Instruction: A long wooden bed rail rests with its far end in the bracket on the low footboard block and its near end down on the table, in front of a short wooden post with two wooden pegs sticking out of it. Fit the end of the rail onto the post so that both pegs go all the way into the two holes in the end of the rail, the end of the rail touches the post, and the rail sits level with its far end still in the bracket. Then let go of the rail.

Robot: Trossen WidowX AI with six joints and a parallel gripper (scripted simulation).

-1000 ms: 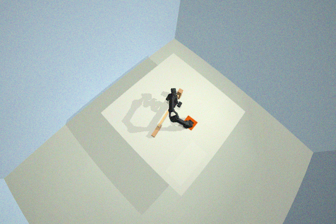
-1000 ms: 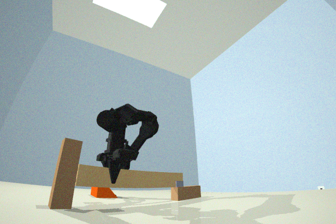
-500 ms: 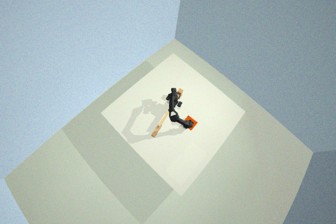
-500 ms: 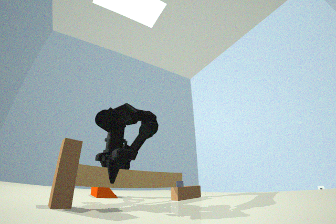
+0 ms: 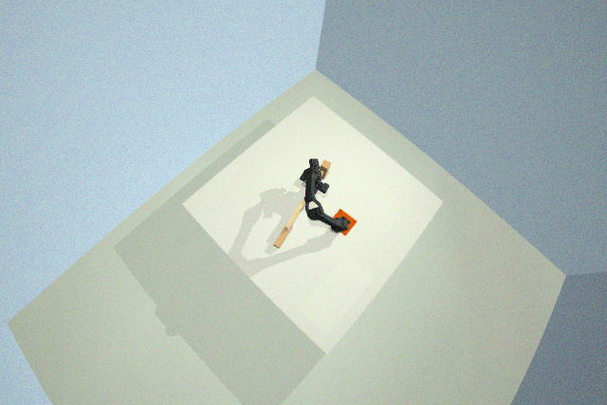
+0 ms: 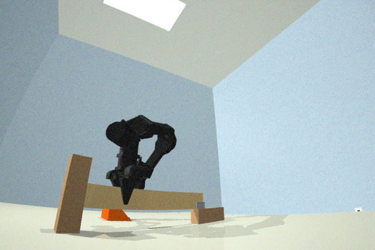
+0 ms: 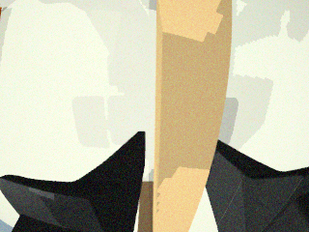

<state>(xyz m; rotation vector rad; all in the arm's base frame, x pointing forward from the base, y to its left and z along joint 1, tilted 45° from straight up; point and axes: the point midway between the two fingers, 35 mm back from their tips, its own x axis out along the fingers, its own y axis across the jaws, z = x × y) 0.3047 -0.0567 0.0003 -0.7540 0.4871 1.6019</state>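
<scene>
The long wooden rail [image 5: 294, 216] [image 6: 169, 200] [image 7: 193, 97] runs from the post [image 6: 72, 195] [image 5: 326, 164] to the low footboard block [image 6: 211, 215] [image 5: 280, 240]. In the exterior view it looks about level, its end meets the post with no gap visible, and no pegs show. Its far end sits at the grey bracket [image 6: 200, 205] on the block. My gripper [image 6: 126, 201] [image 7: 170, 137] is open around the rail near the post. In the wrist view the left finger stands clear of the rail, while the right fingertip is close beside it. The peg holes are hidden.
The orange base [image 5: 349, 219] [image 6: 112, 215] stands to the side of the rail, behind it in the exterior view. The black arm [image 5: 321, 215] [image 6: 163, 138] reaches from there over the rail. Shadows of the arm lie across the pale surface.
</scene>
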